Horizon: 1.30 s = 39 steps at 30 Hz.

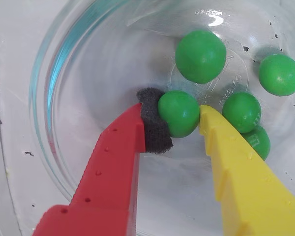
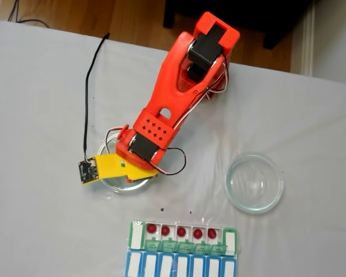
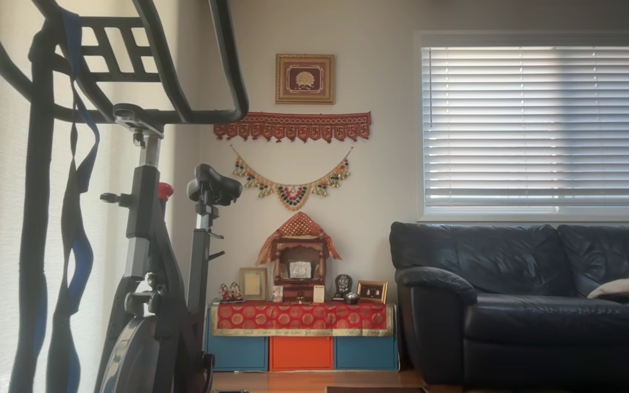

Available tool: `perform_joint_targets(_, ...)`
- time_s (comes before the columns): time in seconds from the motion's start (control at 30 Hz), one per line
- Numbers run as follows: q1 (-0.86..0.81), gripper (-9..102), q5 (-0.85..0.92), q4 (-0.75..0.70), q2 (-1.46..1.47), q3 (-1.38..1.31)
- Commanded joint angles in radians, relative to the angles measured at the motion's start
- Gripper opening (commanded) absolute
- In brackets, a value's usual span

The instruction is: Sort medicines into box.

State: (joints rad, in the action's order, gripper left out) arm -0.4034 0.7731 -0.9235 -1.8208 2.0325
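Green ball [image 1: 179, 113] sits between my pincer [image 1: 174, 120] jaws inside glass dish [image 1: 59, 93]: red jaw's foam pad touching it, yellow jaw at its other side, grip looks nearly closed. Step: picking green. Next: squeeze firm, lift clear of rim, carry to box [image 2: 183, 238] near table [image 2: 40, 231] edge. Count: 5 green in dish, 5 red in box [image 2: 181, 231], 1 empty dish [image 2: 255, 182].

Glossy green medicines [image 1: 179, 113]; clear smooth glass dish [image 1: 64, 59]; matt plastic claw [image 1: 176, 117] with black foam pad [image 1: 152, 123].
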Motion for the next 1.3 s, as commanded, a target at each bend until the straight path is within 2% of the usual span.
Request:
perform_joint_targets(0.0, 0.015, 6, -0.009, 0.015, -0.043, 0.003)
perform_joint_targets(0.23, 0.018, 1, -0.011, 0.029, -0.043, 0.011)
perform_joint_targets(0.67, 0.011, 1, -0.015, 0.005, -0.057, -0.020)
perform_joint_targets(0.9, 0.020, 1, -0.067, 0.017, -0.138, -0.018)
perform_joint_targets(1.27, 0.021, 1, -0.155, -0.063, -0.265, -0.118)
